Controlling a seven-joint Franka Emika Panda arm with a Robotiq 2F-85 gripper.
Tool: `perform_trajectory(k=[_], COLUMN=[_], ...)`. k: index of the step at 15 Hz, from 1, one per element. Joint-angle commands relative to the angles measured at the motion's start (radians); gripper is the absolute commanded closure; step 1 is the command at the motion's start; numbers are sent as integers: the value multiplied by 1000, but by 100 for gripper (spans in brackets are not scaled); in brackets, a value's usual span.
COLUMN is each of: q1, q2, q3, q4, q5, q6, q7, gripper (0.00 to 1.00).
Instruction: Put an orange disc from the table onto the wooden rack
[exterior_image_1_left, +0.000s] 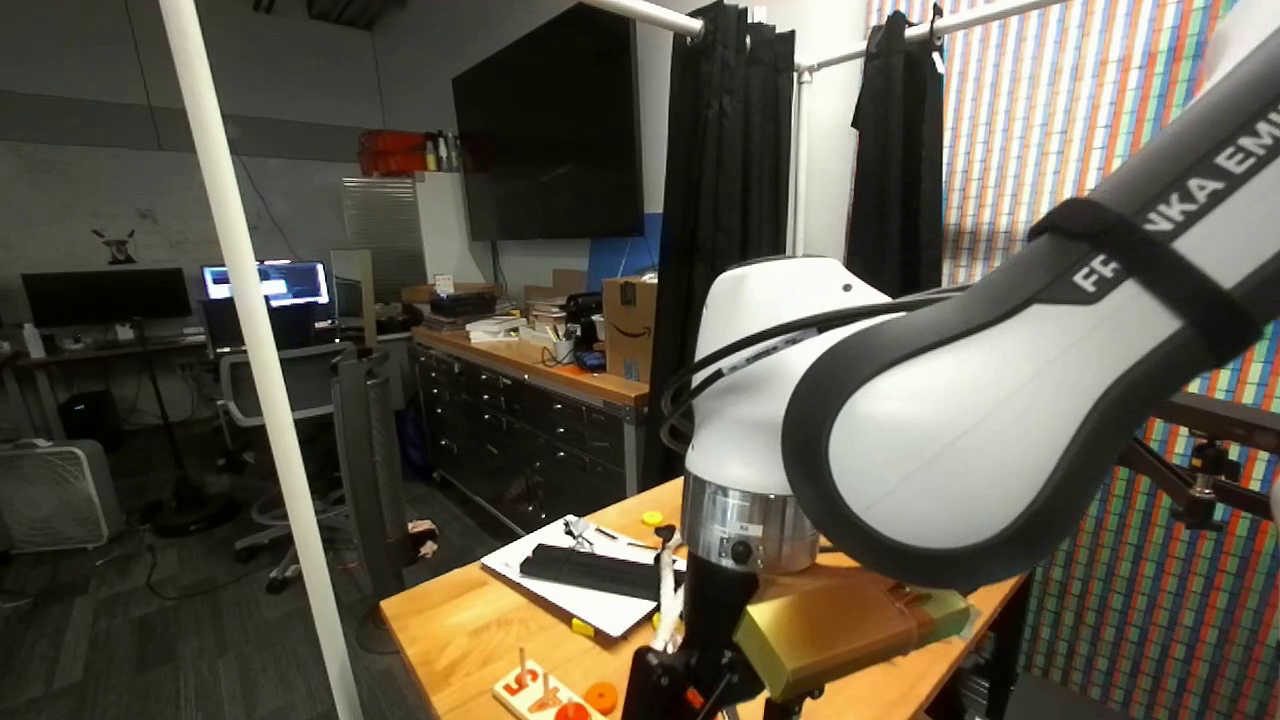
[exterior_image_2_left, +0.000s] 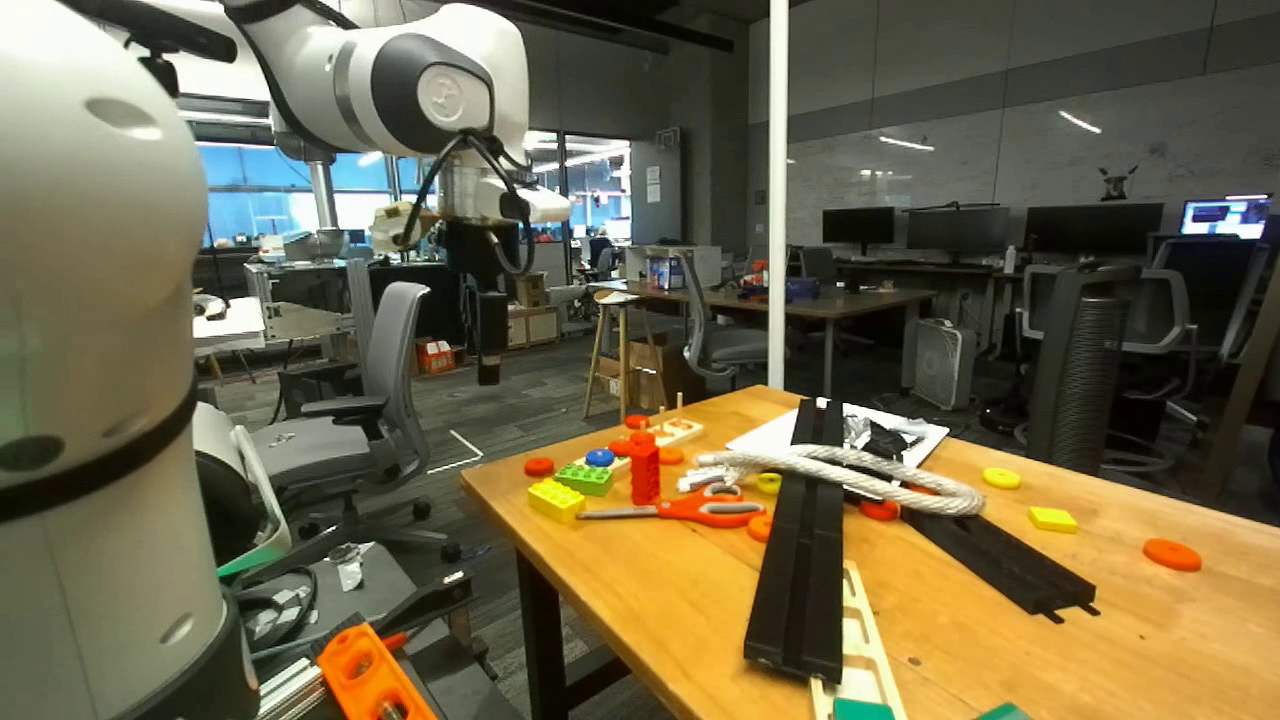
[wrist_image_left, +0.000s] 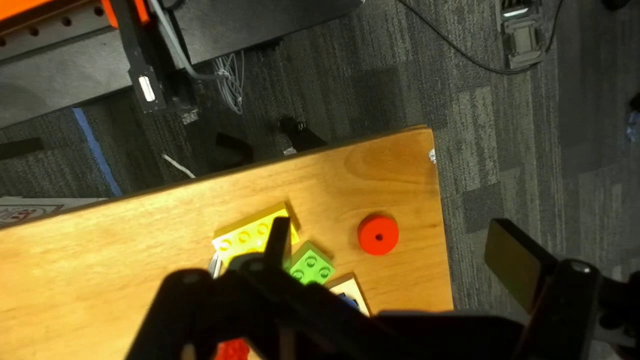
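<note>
The table (exterior_image_2_left: 1120, 650) has a light-brown wooden top. A red-orange disc (wrist_image_left: 378, 235) with a centre hole lies flat near a table corner; it also shows in an exterior view (exterior_image_2_left: 539, 466). More orange discs lie on the table (exterior_image_2_left: 672, 455), one at the far right (exterior_image_2_left: 1172, 555). A pale slatted wooden frame, matching the wooden rack (exterior_image_2_left: 876, 650), lies partly under black track. A pale numbered peg board (exterior_image_2_left: 680, 432) stands nearer; its corner shows in the wrist view (wrist_image_left: 352, 292). My gripper (wrist_image_left: 392, 245) is open and empty, high above the disc, which appears between its fingers.
Yellow (exterior_image_2_left: 556, 500) and green (exterior_image_2_left: 585, 478) blocks, a red block tower (exterior_image_2_left: 645, 470) and scissors (exterior_image_2_left: 715, 508) crowd the peg board. Black track (exterior_image_2_left: 800, 570) and thick rope (exterior_image_2_left: 940, 497) lie mid-table. A white board (exterior_image_1_left: 560, 590) lies under other track. The table's edge (wrist_image_left: 440, 200) borders the disc.
</note>
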Motion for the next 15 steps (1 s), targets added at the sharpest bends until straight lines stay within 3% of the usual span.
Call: perform_trajectory(k=[1,6,11,15], q1=[22,3,9,38], q2=[124,304,415,498], q3=[21,35,-7,-73], q4=[22,65,152,230], q5=[5,-91,-268,-485], q6=[123,285,287,264], q7=[24,86,226,403], gripper=[0,0,0,0])
